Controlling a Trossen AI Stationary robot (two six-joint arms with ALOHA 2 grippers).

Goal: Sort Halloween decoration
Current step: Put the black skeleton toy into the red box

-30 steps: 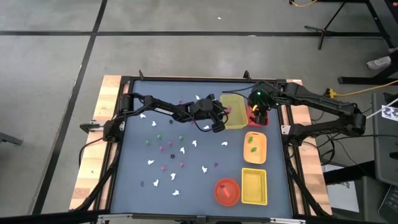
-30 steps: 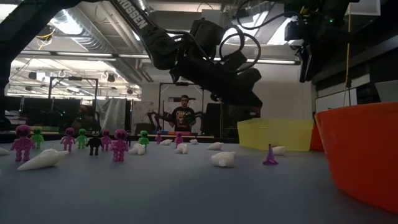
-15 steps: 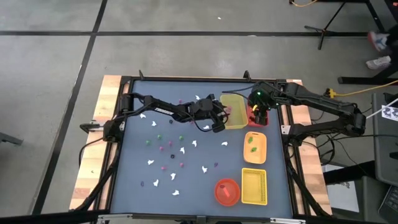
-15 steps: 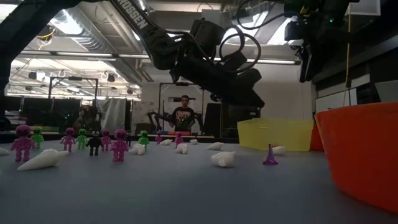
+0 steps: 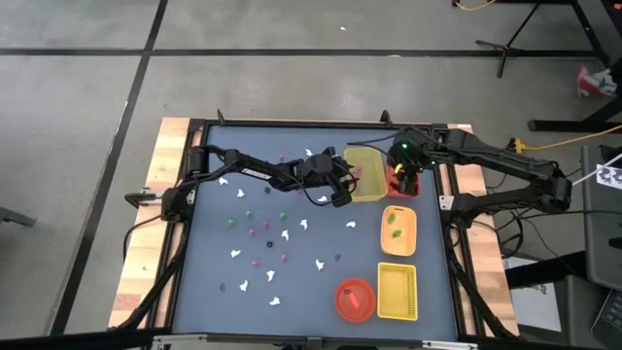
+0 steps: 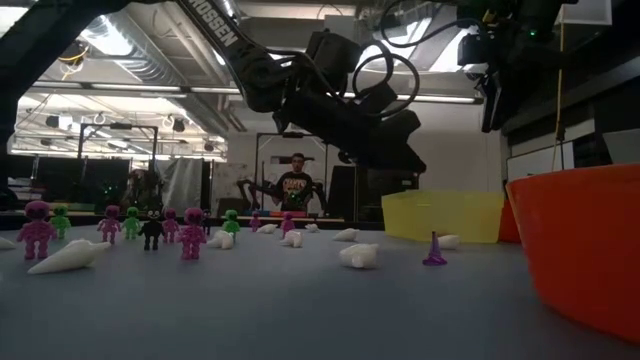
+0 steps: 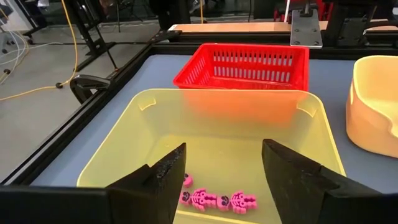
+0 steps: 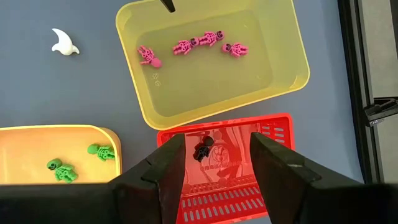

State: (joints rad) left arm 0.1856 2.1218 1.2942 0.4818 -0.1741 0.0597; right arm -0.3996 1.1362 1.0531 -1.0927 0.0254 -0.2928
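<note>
The Halloween decoration lies scattered on the blue table's left half [image 5: 282,233]: white ghost shapes [image 6: 68,256] lying on their sides, and pink [image 6: 192,232], green and dark figures standing. My left gripper [image 7: 224,168] hangs open over the yellow tray [image 5: 366,173], with several pink skeleton pieces [image 7: 217,200] on the tray floor beneath it. My right gripper [image 8: 217,162] is open too, high above the red basket [image 8: 230,168], where a dark piece [image 8: 201,149] lies. Neither gripper has anything between its fingers.
An orange tray [image 5: 397,229] holding green pieces [image 8: 62,169], a yellow basket [image 5: 397,290] and a round red-orange bowl [image 5: 355,299] line the table's right side. A purple cone [image 6: 434,250] stands near the yellow tray. A person stands in the room beyond the table.
My left gripper has kept its place over the yellow tray; its fingers have opened further. The right arm has kept still.
</note>
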